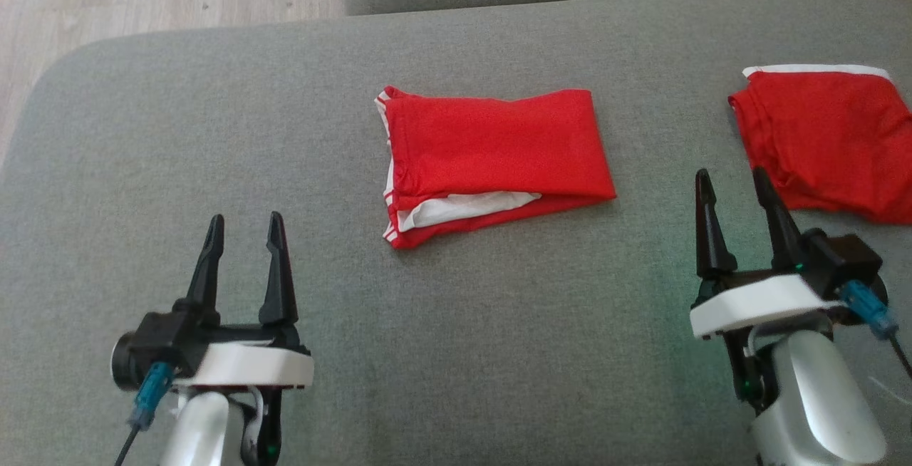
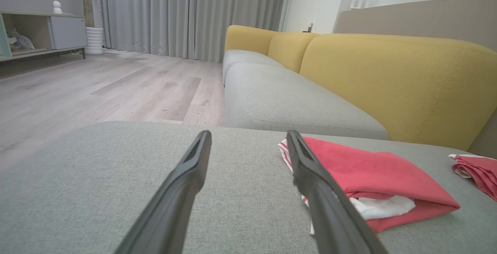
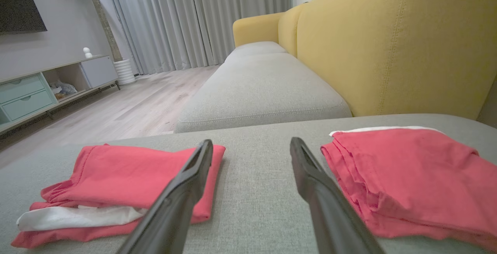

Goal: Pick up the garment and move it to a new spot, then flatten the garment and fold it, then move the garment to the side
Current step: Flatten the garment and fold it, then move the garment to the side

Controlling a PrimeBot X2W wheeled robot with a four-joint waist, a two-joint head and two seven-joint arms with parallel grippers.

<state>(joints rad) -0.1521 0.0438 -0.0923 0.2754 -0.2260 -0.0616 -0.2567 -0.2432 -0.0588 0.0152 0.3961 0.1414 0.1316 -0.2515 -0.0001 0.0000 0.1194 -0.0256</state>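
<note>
The red garment (image 1: 491, 152) lies in the middle of the grey sofa seat (image 1: 214, 117). It is folded into a flat block. A bit of white cloth peeks out along its near edge, and there are white stripes at its left end. A second red garment (image 1: 826, 138) lies well off to the right.

The left claw (image 1: 246, 218) is wide open and holds nothing. It hovers low over the seat, to the left of the folded garment and nearer the robot. The right claw (image 1: 732, 174) is wide open too, and empty. It sits in the gap between the two red things. As far as I can tell it touches neither, though one finger comes very close to the second garment.

The folding looks done, so the job left is likely to move the garment to the side.

The garment is soft, thin and light. It will sag, and it may come unfolded if only the top layer is pinched. A good place to grab is an end where all the layers stack up, with one finger sliding under the whole pile. The right end looks like a smooth fold, so it should hold together best.
</note>
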